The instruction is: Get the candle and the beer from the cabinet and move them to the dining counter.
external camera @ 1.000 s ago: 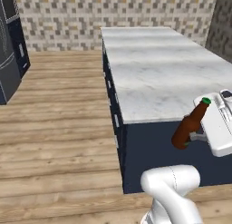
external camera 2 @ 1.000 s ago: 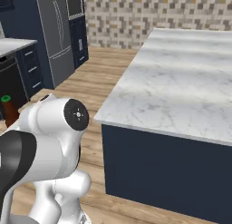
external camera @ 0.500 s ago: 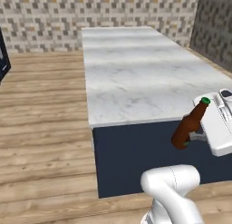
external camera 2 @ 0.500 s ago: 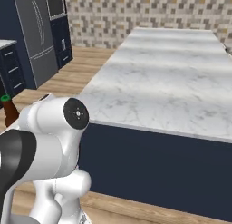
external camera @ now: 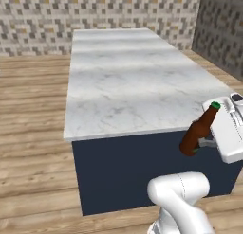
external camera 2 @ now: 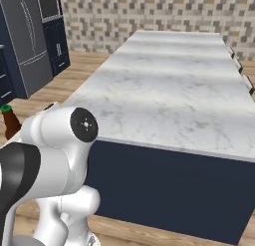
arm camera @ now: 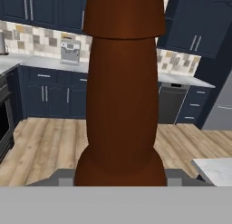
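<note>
My gripper (external camera: pixel 206 143) is shut on the beer (external camera: pixel 198 132), a brown bottle with a green cap, held tilted at the right beside my white hand. The beer (external camera 2: pixel 10 122) also peeks out behind my arm at the left edge. In the hand view the beer (arm camera: pixel 122 96) rises broad and close between the fingertips of the gripper (arm camera: pixel 121 175). The dining counter (external camera: pixel 123 81), a long white-marble island on a navy base, lies straight ahead, its near end just past my arm. Its marble top (external camera 2: pixel 169 90) is bare. The candle is out of view. Which navy wall unit is the cabinet I cannot tell.
Wooden floor runs along the island's left side (external camera: pixel 33 110). A dark stone wall (external camera: pixel 220 29) stands at the far right. A steel fridge (external camera 2: pixel 27 41) and navy units stand far left. Pale stools (external camera 2: pixel 234 53) line the island's right side. Navy base cabinets (arm camera: pixel 45 96) lie behind the bottle.
The base has driven and turned, so the island has slid to the middle of both base views and come nearer. The bottle stays in the gripper in the same pose.
</note>
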You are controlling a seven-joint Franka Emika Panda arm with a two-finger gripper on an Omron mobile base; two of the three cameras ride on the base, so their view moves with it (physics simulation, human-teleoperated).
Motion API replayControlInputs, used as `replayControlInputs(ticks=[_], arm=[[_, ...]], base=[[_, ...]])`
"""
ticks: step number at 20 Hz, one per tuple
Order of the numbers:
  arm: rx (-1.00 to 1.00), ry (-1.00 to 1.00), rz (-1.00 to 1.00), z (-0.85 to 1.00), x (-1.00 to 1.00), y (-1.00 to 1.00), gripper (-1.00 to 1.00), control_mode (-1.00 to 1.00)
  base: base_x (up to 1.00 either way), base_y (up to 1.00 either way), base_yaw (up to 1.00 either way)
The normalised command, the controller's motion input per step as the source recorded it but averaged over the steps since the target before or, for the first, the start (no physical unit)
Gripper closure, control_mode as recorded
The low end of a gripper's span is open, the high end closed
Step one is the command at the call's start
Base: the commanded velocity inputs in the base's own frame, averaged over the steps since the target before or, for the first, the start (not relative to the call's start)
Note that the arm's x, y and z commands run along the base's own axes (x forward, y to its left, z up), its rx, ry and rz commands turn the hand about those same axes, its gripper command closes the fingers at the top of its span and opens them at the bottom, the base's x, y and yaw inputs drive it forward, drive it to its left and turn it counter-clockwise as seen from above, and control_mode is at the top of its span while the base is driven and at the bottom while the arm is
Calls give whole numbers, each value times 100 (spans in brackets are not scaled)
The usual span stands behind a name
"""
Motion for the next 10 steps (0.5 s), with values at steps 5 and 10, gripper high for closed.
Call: replayControlInputs(ticks=[5,10], arm=[[0,0,0,0,0,0,100,100],[0,0,0,0,0,0,100,100]], base=[[35,-53,-2],[39,-65,-1]])
